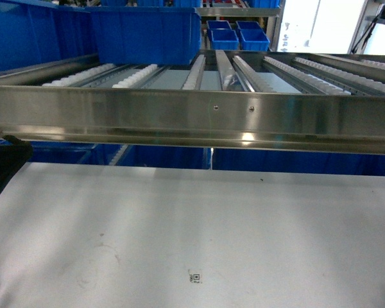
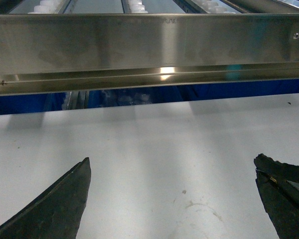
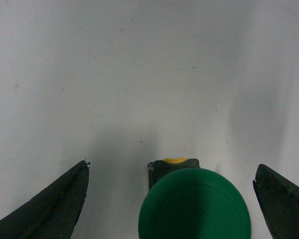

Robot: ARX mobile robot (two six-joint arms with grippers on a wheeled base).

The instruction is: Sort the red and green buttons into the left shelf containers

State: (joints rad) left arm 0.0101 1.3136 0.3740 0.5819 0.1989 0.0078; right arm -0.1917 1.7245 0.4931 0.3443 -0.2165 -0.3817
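With its jaws spread wide, the right gripper (image 3: 172, 172) straddles the green button (image 3: 194, 204) standing between its fingertips on the white table (image 3: 139, 74), so it should descend squarely and close evenly on the dark body beneath the cap.

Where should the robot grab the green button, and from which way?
Probably by the sides of the round green cap, closing in from left and right. It already sits between the right gripper's open fingers, and the dark body underneath is mostly hidden.
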